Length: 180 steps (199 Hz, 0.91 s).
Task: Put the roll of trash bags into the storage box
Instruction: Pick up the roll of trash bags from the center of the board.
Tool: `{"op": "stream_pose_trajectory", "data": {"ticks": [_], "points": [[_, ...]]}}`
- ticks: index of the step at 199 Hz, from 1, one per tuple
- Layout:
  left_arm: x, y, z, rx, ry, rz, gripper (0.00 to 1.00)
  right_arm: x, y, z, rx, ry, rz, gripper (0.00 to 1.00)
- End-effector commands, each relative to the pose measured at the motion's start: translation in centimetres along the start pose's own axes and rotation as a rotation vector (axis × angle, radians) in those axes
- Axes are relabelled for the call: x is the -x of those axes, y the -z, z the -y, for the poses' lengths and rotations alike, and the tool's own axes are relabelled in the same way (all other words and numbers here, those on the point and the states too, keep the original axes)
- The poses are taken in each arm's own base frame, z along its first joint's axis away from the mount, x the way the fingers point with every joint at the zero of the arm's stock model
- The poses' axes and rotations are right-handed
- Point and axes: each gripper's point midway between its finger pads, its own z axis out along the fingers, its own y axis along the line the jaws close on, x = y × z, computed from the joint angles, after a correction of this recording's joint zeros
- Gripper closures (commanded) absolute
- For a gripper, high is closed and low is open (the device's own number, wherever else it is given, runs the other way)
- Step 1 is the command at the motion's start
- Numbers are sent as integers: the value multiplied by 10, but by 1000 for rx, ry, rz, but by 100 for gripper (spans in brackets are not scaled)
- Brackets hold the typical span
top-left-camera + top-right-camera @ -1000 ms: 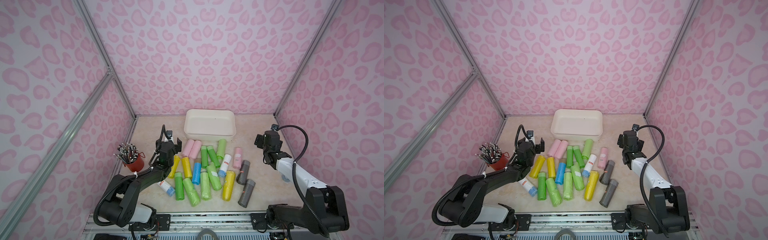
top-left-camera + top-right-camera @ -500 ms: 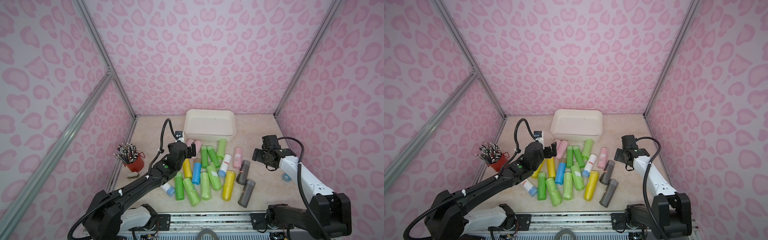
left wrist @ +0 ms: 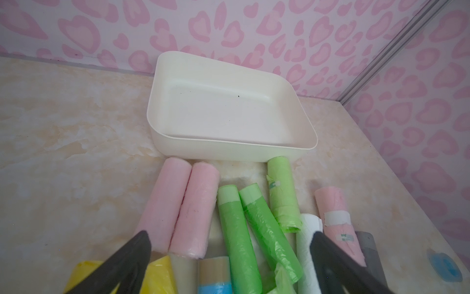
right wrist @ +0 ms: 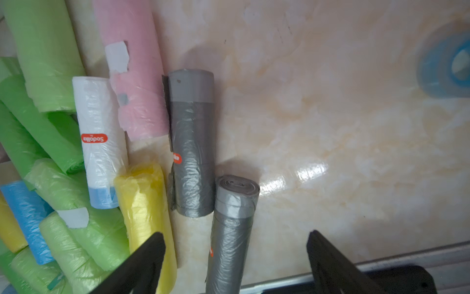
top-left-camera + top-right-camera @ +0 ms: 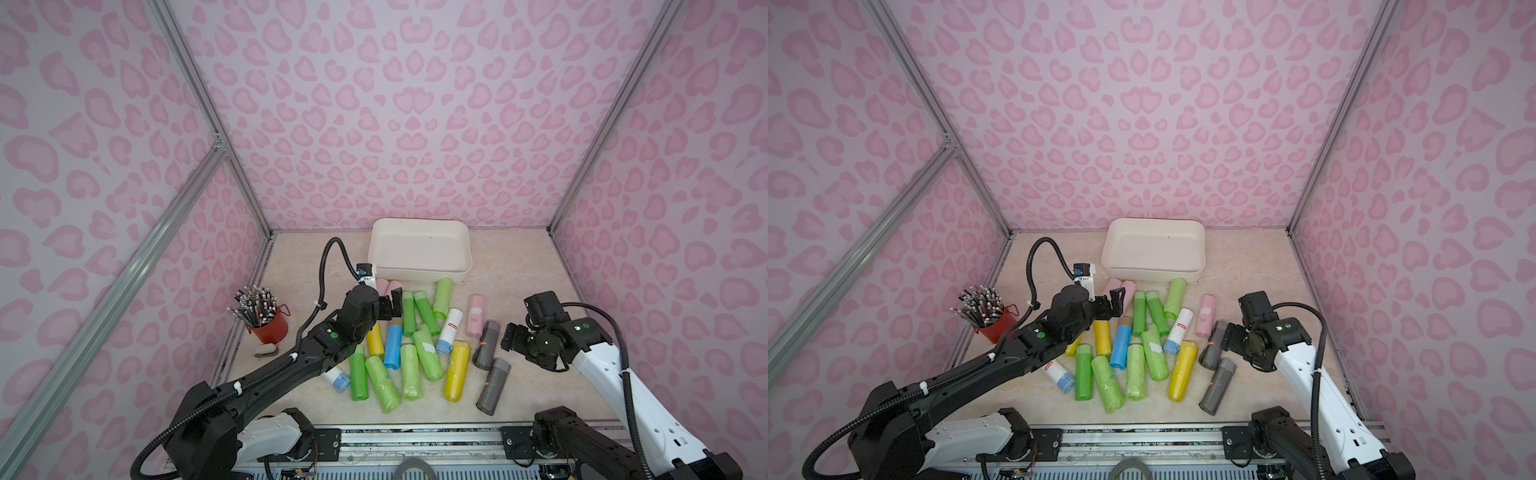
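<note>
The left pincer [image 5: 392, 303] hung wide open and empty. Over the last second it had swung in from the pile's nine o'clock edge to hover above its eleven o'clock corner. In its wrist view the two pink rolls [image 3: 178, 203] lay side by side just ahead of its fingertips, with the dark green rolls [image 3: 241, 229] beside them, and it touched none of them.

The right pincer [image 4: 235, 235] was also spread wide and gripped nothing. It had dropped from a raised pose near the three o'clock wall and turned in toward the pile. The nearer gray roll [image 4: 229, 229] lay lengthwise under the gap between its fingers, seemingly clear of them. The second gray roll [image 4: 192, 142] lay just beyond it.

The storage box [image 5: 419, 270] sat at twelve o'clock from the pile, close to the back wall, and held nothing. All the rolls of trash bags [image 5: 409, 345] lay on the table [image 5: 532, 266], and a light green roll [image 5: 442, 297] came close to the box's front wall. The red cup of pencils [image 5: 268, 328] stood well apart at nine o'clock.

Both arms had therefore gone from standing off to approaching, so the task was probably at its very start, with no roll yet lifted. The right pincer looked better lined up, since one roll lay squarely across its closing line. The left pincer faced crowded rolls and risked catching two at once.
</note>
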Motion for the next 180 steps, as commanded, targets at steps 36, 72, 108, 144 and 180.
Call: {"op": "stream_pose_trajectory", "data": {"ticks": [36,72,108,144,180], "points": [[1,5,-9,31,4,21,0,-42,-7,9,-87,-40,-94,23],[-6,5,-25,78,-14,5,0,-55,-19,0,-73,-71,-72,24],[-10,3,-29,62,-4,-24,0,-68,-35,-6,-70,-87,-75,25],[-12,5,-32,59,2,-19,0,-77,-53,-17,-21,-119,-77,25],[-14,7,-42,80,4,-23,0,-81,-66,-14,-39,-128,-75,31]]}}
